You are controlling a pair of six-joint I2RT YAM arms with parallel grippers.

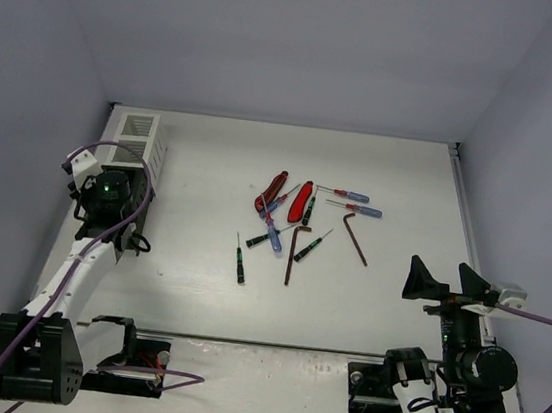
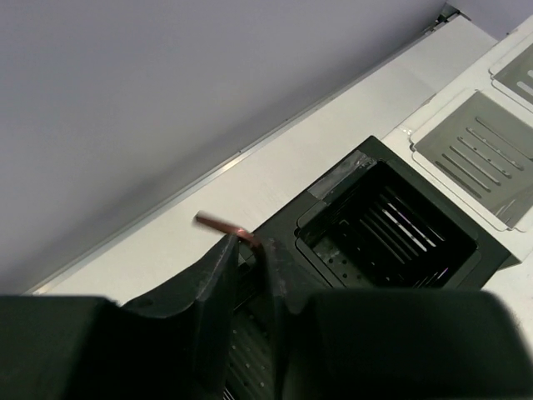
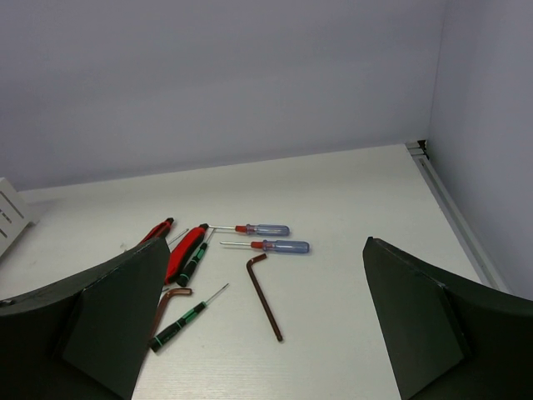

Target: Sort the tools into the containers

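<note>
Copper-brown hex key [image 2: 237, 236] seemingly pinched between near-closed left gripper [image 2: 248, 252] fingers, right at black bin [image 2: 491, 257] rim. Loose tools [image 1: 295, 214] well right of that bin. Farther right, right gripper [image 3: 266, 250] spread wide, empty.

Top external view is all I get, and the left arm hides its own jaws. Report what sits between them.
Observer: In the left wrist view, a brown hex key stands between the left jaws, with its bent end poking out past them. The jaws look slightly apart, so I cannot tell whether they grip it.
Operator: Say what lies under it.
Observer: A black bin, glimpsed through the gap between the jaws. A second black bin stands right beside it, and no tool is visible inside that one.
</note>
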